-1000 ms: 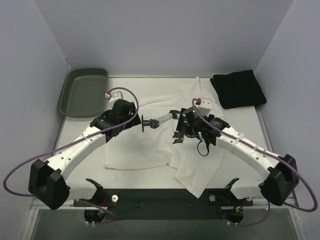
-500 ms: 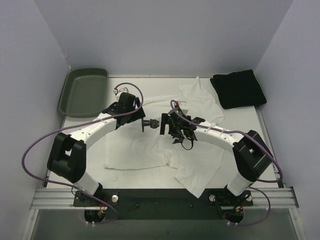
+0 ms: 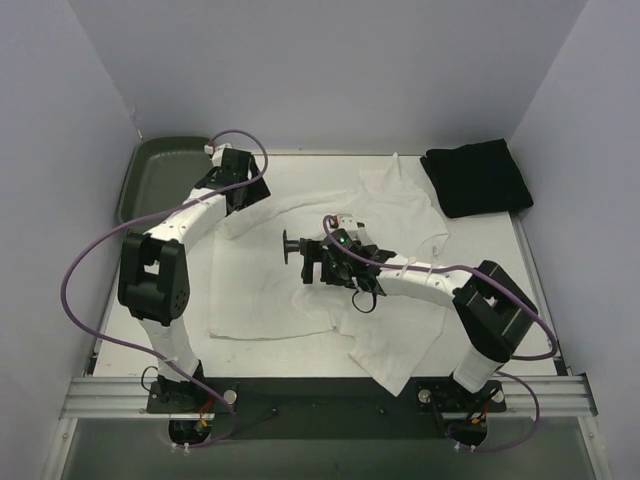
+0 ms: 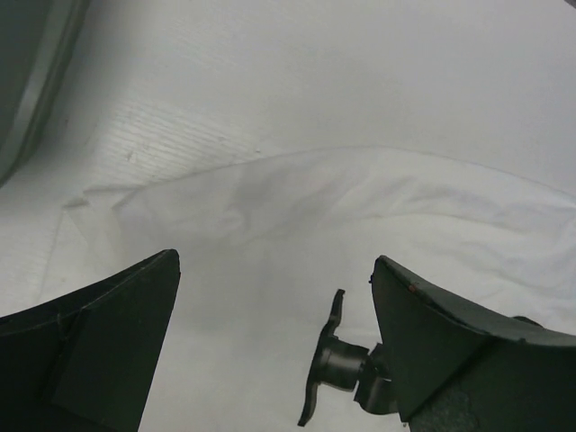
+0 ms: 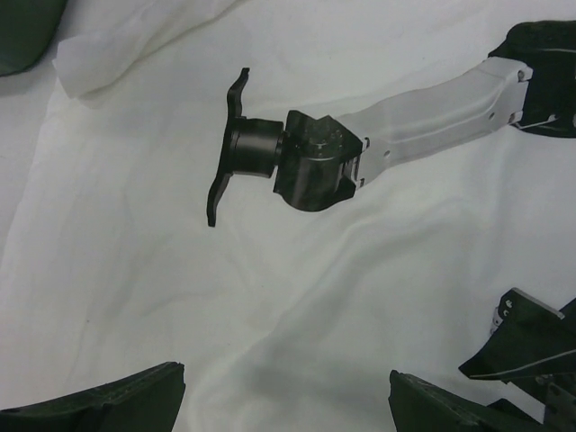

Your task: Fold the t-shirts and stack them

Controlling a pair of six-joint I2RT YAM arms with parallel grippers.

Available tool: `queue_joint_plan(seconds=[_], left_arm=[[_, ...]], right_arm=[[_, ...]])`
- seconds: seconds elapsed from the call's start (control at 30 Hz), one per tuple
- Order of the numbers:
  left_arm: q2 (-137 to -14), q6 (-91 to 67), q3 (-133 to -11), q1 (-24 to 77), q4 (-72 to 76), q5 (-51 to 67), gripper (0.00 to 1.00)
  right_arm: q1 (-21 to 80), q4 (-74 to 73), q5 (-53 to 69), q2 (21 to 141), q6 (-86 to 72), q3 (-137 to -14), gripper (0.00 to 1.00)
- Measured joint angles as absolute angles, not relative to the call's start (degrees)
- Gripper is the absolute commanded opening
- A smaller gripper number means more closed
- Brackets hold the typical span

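Both pincers spread wide above the white t-shirt [image 3: 270, 290].
At upper left by the tray [image 3: 140, 190], bring your left pincer [image 4: 274, 261] low and pinch only the cloth edge; the right pincer [image 5: 286, 373] hangs empty mid-frame. Only the top view shows the black t-shirt [image 3: 477, 178], folded at upper right; the left wrist view shows the edge close up.

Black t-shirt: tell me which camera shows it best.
Top external view: the black t-shirt lies folded, fully visible, at the far right corner. Neither wrist view shows it; both look at the white t-shirt.
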State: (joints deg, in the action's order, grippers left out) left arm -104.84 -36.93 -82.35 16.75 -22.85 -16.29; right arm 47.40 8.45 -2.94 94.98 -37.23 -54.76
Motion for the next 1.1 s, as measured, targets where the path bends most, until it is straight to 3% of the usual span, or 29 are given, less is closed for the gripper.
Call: queue_joint_plan(seconds=[0.5,0.73,0.87,1.03,1.1], left_arm=[[-110.83,-35.88,-81.28,9.93,-28.77,-19.99,0.85],[-110.91,-36.01,-81.21,9.91,-28.86,-20.18,0.72],[-111.72,-36.14,-81.23,9.89,-28.88,-20.32,0.59],[-113.51,-36.62,-81.25,9.89,-28.86,-20.36,0.56],[-114.08,-36.8,-81.25,9.87,-28.88,-20.34,0.51]], right_arm=[[48.1,10.04,-2.79,97.41,-37.19,-52.84,0.99],[48.1,10.55,-2.48,98.76,-37.21,-52.58,0.98],[48.1,11.05,-2.46,99.11,-37.21,-52.16,0.97],[48.07,11.6,-2.46,99.11,-37.23,-51.96,0.97],[48.07,11.86,-2.46,99.11,-37.23,-51.86,0.97]])
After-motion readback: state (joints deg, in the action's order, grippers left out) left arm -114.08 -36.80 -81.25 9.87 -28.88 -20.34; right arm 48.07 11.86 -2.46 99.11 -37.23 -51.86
